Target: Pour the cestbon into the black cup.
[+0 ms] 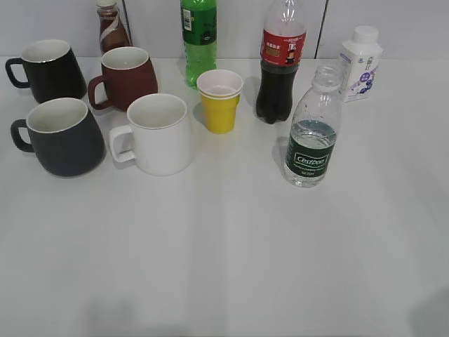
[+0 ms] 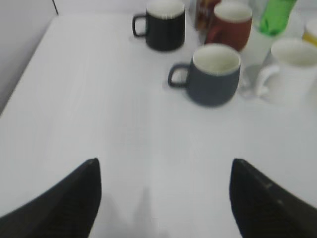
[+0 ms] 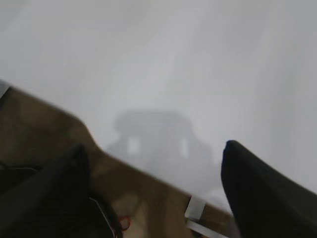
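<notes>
The cestbon (image 1: 312, 133), a clear ribbed bottle with a dark green label and no cap, stands upright at centre right of the white table (image 1: 231, 260). The black cup (image 1: 62, 137), a large charcoal mug with a white inside, stands at the left; it also shows in the left wrist view (image 2: 214, 74). Neither gripper shows in the exterior view. My left gripper (image 2: 163, 198) is open and empty over bare table, well short of the black cup. My right gripper (image 3: 153, 188) is open and empty over the table's edge.
A glossy black mug (image 1: 49, 70), a brown mug (image 1: 126, 76), a white mug (image 1: 160, 133), a yellow cup (image 1: 220, 100), a green bottle (image 1: 199, 38), a cola bottle (image 1: 280, 63) and a small white bottle (image 1: 360, 63) stand nearby. Floor and cables (image 3: 74, 198) show beyond the table's edge.
</notes>
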Controlling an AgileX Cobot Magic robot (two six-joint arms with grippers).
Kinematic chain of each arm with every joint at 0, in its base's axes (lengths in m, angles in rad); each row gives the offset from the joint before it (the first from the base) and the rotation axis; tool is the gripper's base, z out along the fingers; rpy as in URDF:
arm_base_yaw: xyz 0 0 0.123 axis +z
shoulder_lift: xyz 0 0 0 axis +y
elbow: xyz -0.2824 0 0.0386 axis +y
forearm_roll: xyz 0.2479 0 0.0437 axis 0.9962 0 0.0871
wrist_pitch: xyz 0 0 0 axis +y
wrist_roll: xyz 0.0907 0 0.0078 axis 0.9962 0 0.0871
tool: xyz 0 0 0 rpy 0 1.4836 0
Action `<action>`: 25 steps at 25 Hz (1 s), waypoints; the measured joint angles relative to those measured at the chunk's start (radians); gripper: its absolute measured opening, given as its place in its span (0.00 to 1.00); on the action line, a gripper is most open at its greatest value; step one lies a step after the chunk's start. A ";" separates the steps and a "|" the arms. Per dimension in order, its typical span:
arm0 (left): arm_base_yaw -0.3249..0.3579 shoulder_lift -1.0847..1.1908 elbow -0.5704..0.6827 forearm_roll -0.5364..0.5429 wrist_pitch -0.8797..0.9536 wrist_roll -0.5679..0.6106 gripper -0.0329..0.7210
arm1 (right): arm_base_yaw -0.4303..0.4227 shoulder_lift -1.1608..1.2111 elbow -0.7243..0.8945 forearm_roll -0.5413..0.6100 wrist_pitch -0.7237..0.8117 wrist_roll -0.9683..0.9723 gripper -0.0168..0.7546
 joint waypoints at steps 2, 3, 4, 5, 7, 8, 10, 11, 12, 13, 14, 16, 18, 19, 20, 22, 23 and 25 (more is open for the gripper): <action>0.000 -0.053 0.033 -0.002 0.043 0.012 0.85 | 0.000 -0.096 0.012 0.000 0.059 0.014 0.82; 0.000 -0.074 0.059 -0.002 0.050 0.015 0.85 | 0.000 -0.133 0.017 -0.002 0.056 0.022 0.82; 0.000 -0.096 0.085 -0.004 0.052 0.019 0.85 | 0.000 -0.177 0.024 -0.003 0.038 0.032 0.81; 0.000 -0.111 0.105 -0.006 0.055 0.026 0.84 | 0.000 -0.204 0.036 -0.003 0.006 0.040 0.81; 0.000 -0.127 0.125 -0.015 0.019 0.039 0.83 | 0.000 -0.225 0.053 -0.005 -0.024 0.049 0.79; 0.000 -0.130 0.140 -0.019 -0.010 0.046 0.82 | 0.000 -0.228 0.055 -0.007 -0.029 0.057 0.79; 0.000 -0.129 0.152 -0.026 -0.031 0.053 0.81 | 0.000 -0.230 0.055 -0.008 -0.035 0.062 0.79; 0.000 -0.129 0.154 -0.029 -0.038 0.054 0.80 | 0.000 -0.230 0.055 -0.008 -0.037 0.063 0.78; 0.000 -0.129 0.156 -0.030 -0.041 0.055 0.79 | 0.000 -0.230 0.055 -0.008 -0.039 0.063 0.78; 0.000 -0.129 0.156 -0.031 -0.042 0.056 0.79 | 0.000 -0.230 0.055 -0.008 -0.040 0.064 0.78; 0.000 -0.129 0.156 -0.031 -0.042 0.056 0.78 | 0.000 -0.230 0.055 -0.008 -0.043 0.064 0.78; 0.000 -0.130 0.156 -0.033 -0.042 0.057 0.77 | -0.006 -0.240 0.055 -0.008 -0.045 0.065 0.78; 0.014 -0.144 0.156 -0.034 -0.043 0.058 0.76 | -0.053 -0.273 0.055 -0.005 -0.047 0.066 0.78; 0.026 -0.146 0.157 -0.035 -0.042 0.060 0.76 | -0.094 -0.289 0.055 -0.003 -0.047 0.065 0.78; 0.045 -0.147 0.157 -0.035 -0.044 0.060 0.75 | -0.167 -0.297 0.055 0.001 -0.047 0.067 0.78; 0.077 -0.148 0.157 -0.037 -0.044 0.060 0.74 | -0.288 -0.300 0.055 0.010 -0.048 0.067 0.78; 0.080 -0.148 0.157 -0.037 -0.044 0.060 0.74 | -0.337 -0.300 0.055 0.015 -0.048 0.069 0.77; 0.081 -0.148 0.157 -0.037 -0.045 0.060 0.74 | -0.369 -0.300 0.055 0.015 -0.050 0.069 0.76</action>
